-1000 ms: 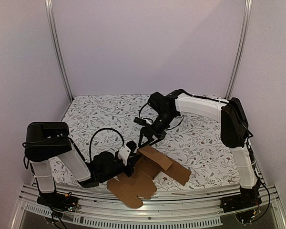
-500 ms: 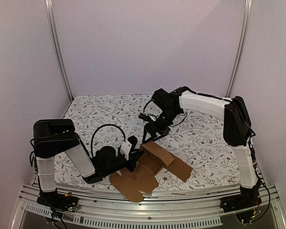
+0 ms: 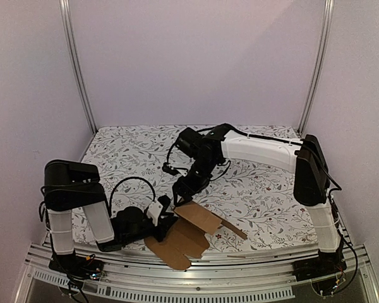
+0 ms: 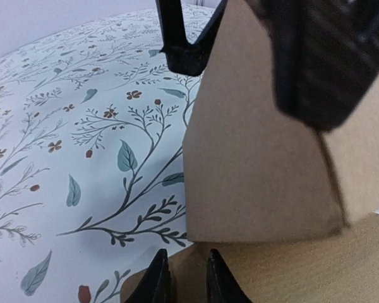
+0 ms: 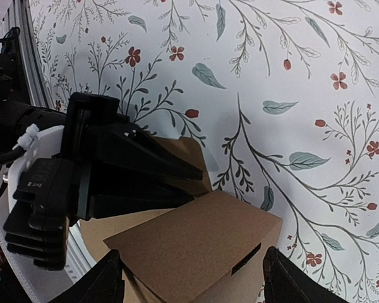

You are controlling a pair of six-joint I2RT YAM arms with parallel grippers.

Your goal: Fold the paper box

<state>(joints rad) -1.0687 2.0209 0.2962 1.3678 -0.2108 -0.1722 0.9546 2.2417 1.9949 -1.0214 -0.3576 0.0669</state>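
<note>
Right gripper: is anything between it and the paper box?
Nothing visible. The right gripper hangs over a raised panel of the paper box, fingers spread. The left gripper sits at its left edge, not between.

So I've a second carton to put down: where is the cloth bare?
Bare floral cloth runs along the back wall behind the right arm, and on the right between the paper box and that arm's base. Crowded: near centre, where left pincer and right pincer meet at the box.
</note>
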